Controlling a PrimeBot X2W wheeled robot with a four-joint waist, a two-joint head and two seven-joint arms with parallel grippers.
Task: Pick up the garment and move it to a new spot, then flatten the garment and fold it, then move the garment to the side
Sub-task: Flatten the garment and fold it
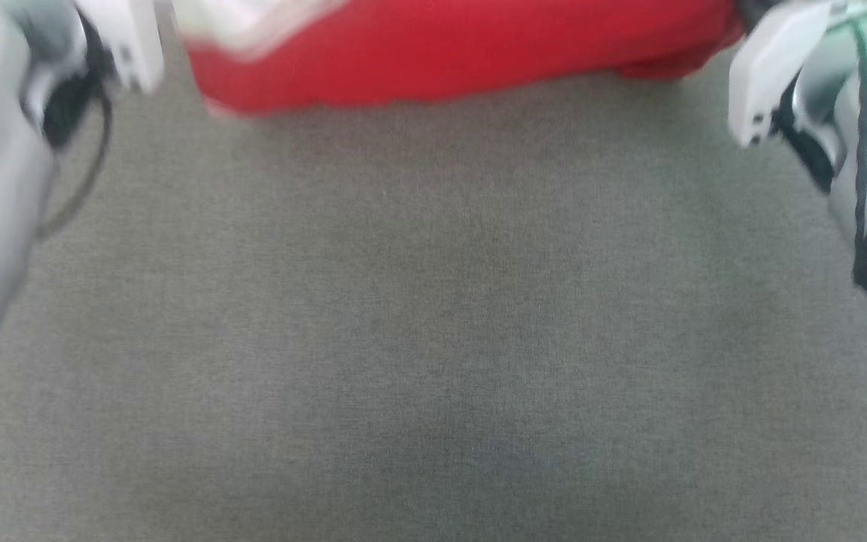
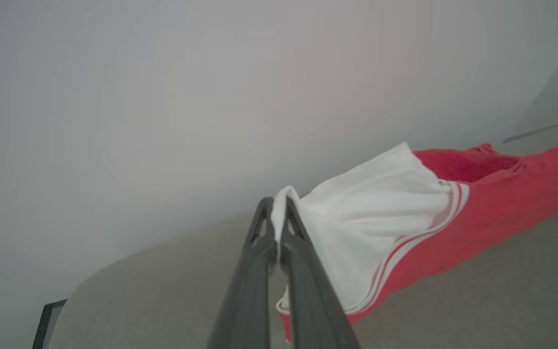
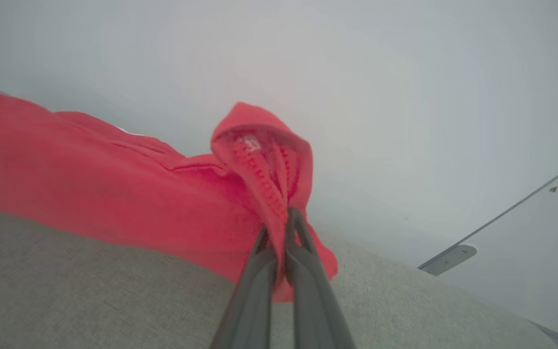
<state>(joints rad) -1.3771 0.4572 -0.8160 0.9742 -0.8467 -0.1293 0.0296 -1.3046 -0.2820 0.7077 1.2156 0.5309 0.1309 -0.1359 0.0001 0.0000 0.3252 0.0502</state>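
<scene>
Grey woven-fabric table (image 1: 433, 339) beneath pale blank wall (image 2: 162, 97); left tool (image 2: 277, 206) pinches white sleeve (image 2: 371, 213) of red jersey-knit garment (image 1: 441, 68); right tool (image 3: 279, 220) clamps its red edge.

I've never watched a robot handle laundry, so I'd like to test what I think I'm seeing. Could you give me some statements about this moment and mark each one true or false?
1. The left claw is shut on a white sleeve. True.
2. The right claw is open and holds nothing. False: it is shut on a bunched red edge of the shirt.
3. The shirt's body is blue. False: it is red, with red-and-white striped trim where the sleeve joins.
4. The shirt rests on a grey fabric surface. True.
</scene>
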